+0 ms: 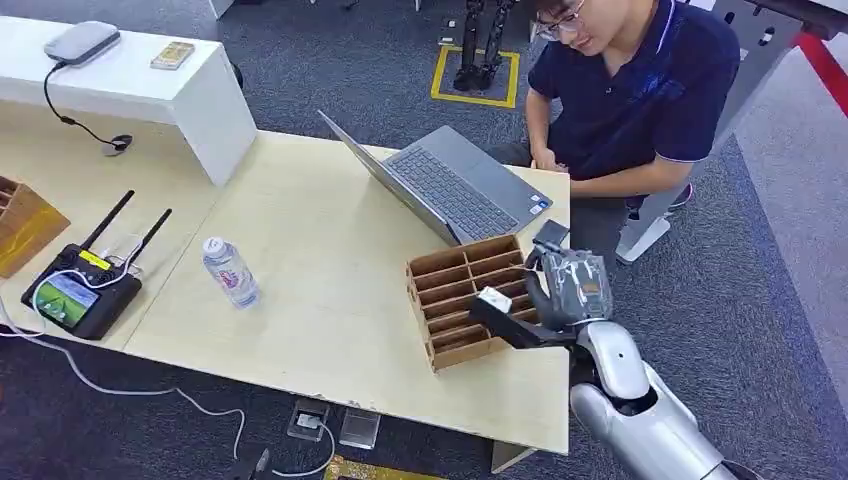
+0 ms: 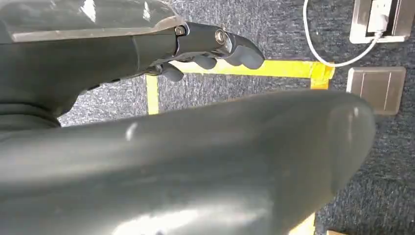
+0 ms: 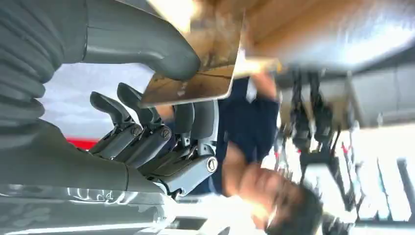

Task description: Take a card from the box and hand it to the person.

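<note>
My right hand (image 1: 572,290) sits at the far right end of the box (image 1: 470,300), just past the table (image 1: 330,250) edge there. In the right wrist view I see the card (image 3: 195,73) pinched between the thick thumb (image 3: 147,49) and the darker fingers (image 3: 195,122), so this hand is gripping the card; the card looks flat and tan with a rounded corner, its face turned toward the camera. Whether it has fully cleared the box slot I cannot tell, since the wood-coloured mass behind it is blurred.

My left hand (image 2: 210,46) hangs low beside the body over the carpet, fingers stretched out with nothing in them. It is far from the work, so the right arm is the one that counts.

What matters for the handover: the person (image 1: 630,90) sits beyond the hand and slightly to its right, across the table's far corner, just behind the laptop (image 1: 450,185). From the hand, the person lies forward and away from me, and in the right wrist view the dark blue shirt shows straight past the card. I judge the card's long edge runs roughly across the fingers, so pushing the arm forward would present an edge toward the person. The person's own hands are near the laptop, not reaching out.
</note>
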{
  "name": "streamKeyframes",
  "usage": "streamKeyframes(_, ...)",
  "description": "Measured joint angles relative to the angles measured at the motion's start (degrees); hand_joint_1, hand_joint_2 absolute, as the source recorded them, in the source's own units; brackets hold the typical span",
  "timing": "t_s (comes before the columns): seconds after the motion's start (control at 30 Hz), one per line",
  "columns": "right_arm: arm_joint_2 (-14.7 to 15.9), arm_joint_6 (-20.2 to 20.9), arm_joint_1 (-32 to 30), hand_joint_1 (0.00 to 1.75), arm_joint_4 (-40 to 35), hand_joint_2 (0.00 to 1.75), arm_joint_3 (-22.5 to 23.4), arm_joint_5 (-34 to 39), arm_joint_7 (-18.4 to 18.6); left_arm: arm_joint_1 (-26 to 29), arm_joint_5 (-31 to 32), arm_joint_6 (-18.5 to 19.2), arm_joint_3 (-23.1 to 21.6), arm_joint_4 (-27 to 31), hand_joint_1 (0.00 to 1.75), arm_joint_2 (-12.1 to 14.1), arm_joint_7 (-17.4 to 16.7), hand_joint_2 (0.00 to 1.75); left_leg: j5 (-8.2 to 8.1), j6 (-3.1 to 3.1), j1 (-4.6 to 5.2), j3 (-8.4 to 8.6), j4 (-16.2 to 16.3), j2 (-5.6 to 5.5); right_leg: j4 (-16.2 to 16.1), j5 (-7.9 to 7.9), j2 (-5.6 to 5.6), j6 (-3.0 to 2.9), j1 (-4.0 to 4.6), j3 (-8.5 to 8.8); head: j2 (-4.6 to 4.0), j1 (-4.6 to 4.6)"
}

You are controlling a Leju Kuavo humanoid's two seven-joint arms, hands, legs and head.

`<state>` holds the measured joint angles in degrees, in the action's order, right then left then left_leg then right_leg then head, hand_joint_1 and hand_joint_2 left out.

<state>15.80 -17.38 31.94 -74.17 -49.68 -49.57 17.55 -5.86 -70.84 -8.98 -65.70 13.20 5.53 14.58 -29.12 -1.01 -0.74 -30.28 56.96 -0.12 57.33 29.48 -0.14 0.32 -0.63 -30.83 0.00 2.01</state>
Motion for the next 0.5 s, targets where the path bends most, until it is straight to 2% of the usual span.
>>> streamKeyframes(0.2, 2.21, 1.03, 3.74, 1.68, -10.15, 1.75, 2.95, 1.99, 0.83, 0.15, -0.44, 0.04, 0.04, -0.02, 0.0, 0.13, 0.0, 0.0, 0.0, 0.0, 0.0, 0.0, 0.0, 0.0, 0.0, 0.0, 0.01, 0.0, 0.0, 0.0, 0.0, -0.02)
streamKeyframes(0.37, 2.45, -2.84, 4.78, 1.68, -10.87, 1.75, 3.3, 4.79, -1.99, 0.13, -0.44, 0.07, 0.04, -0.02, 0.0, 0.13, 0.18, 0.0, 0.0, 0.0, 0.0, -0.01, 0.0, -0.01, 0.0, 0.0, -0.01, 0.0, 0.0, 0.0, 0.0, -0.02)
streamKeyframes(0.5, 2.73, -5.09, 4.78, 1.68, -10.72, 1.75, 3.32, 5.51, -2.27, 0.13, -0.41, 0.07, 0.02, -0.02, 0.0, 0.13, -0.02, 0.0, 0.0, 0.0, 0.0, -0.01, 0.0, -0.01, 0.0, 0.0, 0.0, 0.0, 0.0, 0.0, 0.0, -0.02)
